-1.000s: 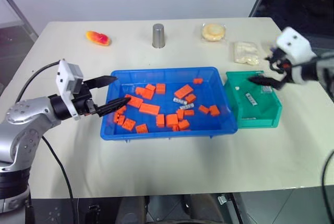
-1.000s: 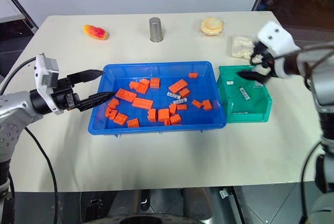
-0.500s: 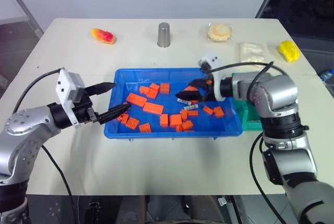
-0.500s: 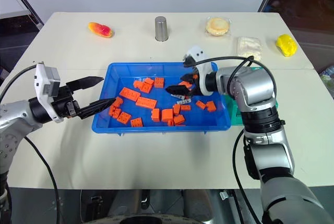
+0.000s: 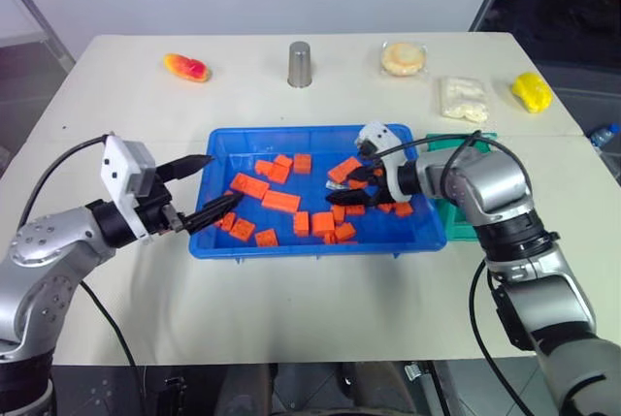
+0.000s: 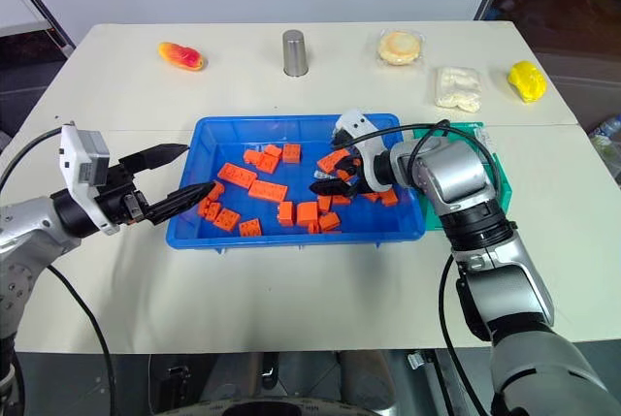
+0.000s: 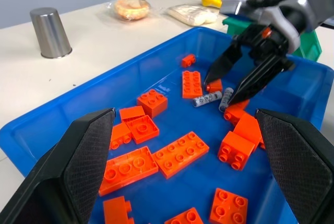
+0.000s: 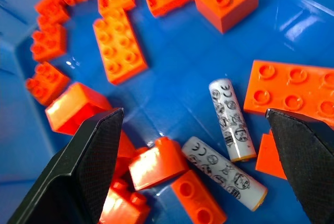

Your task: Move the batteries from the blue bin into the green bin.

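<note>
Silver-grey batteries [image 8: 229,118] lie among orange blocks [image 8: 119,48] right of centre in the blue bin [image 5: 291,244]; the right gripper [image 7: 236,83] hangs spread wide above them. Left gripper [image 5: 208,185] gapes empty at the bin's left rim.

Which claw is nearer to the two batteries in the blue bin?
Right. The right claw hangs open just above the batteries; the left claw waits open at the blue bin's left rim.

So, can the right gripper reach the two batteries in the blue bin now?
Probably yes. The right gripper hangs open just above the two batteries, which lie on the blue bin's floor. Orange blocks crowd one battery's end, which may hinder a clean grip.
</note>
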